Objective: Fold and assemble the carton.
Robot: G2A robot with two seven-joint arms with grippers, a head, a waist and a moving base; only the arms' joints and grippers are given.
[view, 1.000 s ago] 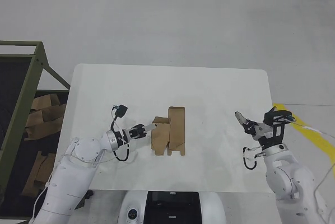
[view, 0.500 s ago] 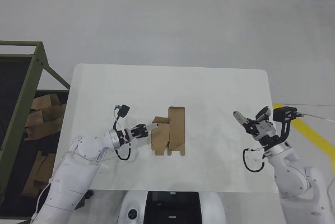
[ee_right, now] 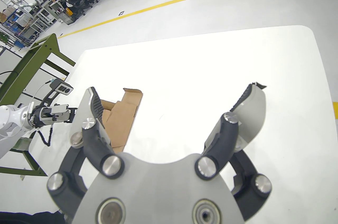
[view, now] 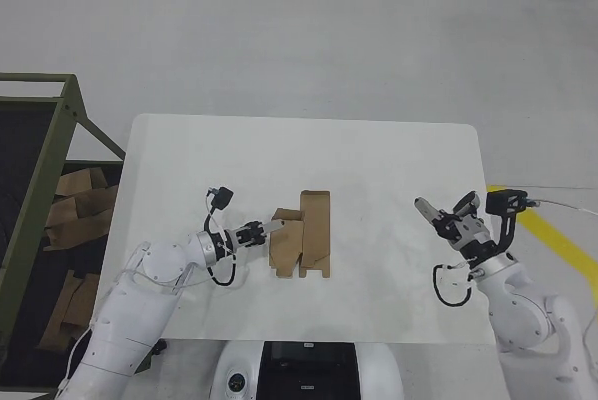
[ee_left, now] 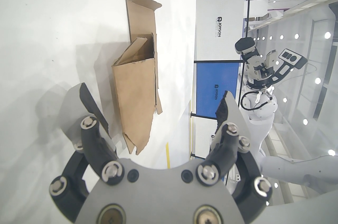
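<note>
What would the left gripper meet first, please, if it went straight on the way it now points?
Probably the carton: the open left gripper points at its near folded panel, though depth is unclear.

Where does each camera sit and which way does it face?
Top view: above the arms, looking down at the table and carton; both arms show.
Left wrist view: on the left arm, facing across the table at the carton; left gripper shows, jaws open, the other arm beyond.
Right wrist view: on the right arm, facing the carton from the opposite side; right gripper shows, jaws open.
Shared: both wrist views show the carton and each other's arm.
</note>
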